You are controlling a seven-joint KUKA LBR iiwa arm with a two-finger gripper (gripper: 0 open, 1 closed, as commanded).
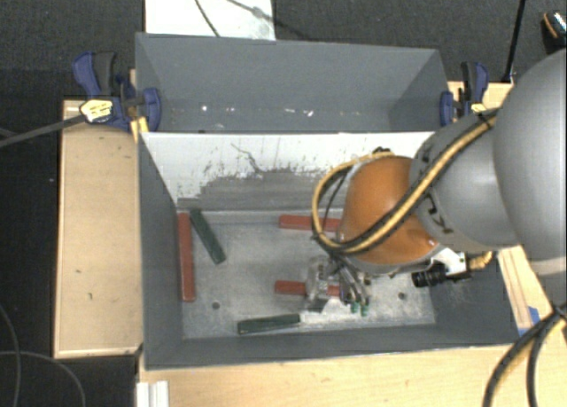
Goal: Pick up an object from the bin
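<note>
Grey bin (159,246), hand (341,294) low nr front wall, short red block (288,288) just left, grip state unclear

long red bar (186,254): left | tilted green bar (206,235): beside it | front green bar (268,324): flat

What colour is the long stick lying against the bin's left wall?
The long stick is plain reddish brown; the camera view shows it clearly.
</note>
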